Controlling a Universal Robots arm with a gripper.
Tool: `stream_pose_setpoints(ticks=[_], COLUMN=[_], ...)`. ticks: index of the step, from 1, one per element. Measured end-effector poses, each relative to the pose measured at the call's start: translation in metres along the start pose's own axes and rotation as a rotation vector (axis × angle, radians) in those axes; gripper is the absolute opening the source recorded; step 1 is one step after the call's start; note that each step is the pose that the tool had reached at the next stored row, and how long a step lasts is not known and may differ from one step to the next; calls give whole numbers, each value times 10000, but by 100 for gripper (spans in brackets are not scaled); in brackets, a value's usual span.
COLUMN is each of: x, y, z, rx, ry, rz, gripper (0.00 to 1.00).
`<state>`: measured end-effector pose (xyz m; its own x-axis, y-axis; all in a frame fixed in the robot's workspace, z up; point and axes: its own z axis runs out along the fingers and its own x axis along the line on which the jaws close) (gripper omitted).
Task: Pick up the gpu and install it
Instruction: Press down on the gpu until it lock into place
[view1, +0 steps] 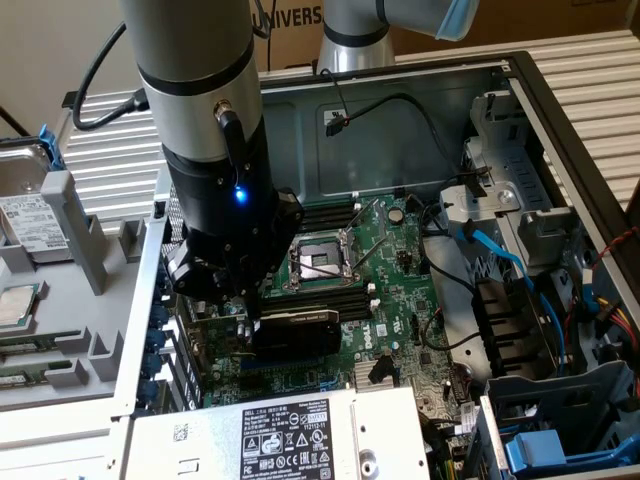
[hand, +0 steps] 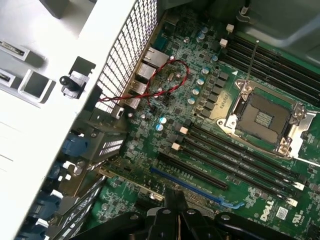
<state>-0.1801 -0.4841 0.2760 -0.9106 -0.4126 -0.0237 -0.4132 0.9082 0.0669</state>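
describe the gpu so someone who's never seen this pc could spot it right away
Start at the open computer case and the large green motherboard lying in it. Just below the empty silver processor socket, under the arm's gripper, sits the gpu. It is a raised black block on a thin card, unlike the long flat memory slots beside it.

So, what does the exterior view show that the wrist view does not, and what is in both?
Exterior view alone: the arm over the open case, the gpu under the shut gripper down at the motherboard, the blue cables on that view's right, and the labelled power supply at the front.

Wrist view alone: the red-and-black twisted wire, the blue slot close to the gripper, and the perforated rear grille.

Both: the green motherboard, its empty CPU socket and the black memory slots.
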Motion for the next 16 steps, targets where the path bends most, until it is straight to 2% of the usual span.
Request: stream_pose_setpoints(ticks=[8,13,16], x=[4,21,22], y=[-7,-50,-51], z=[-1,-9,-9], rx=[-9,-56,-63], ry=[-2,0,-4], rz=[7,19,30], gripper=[11,11,11])
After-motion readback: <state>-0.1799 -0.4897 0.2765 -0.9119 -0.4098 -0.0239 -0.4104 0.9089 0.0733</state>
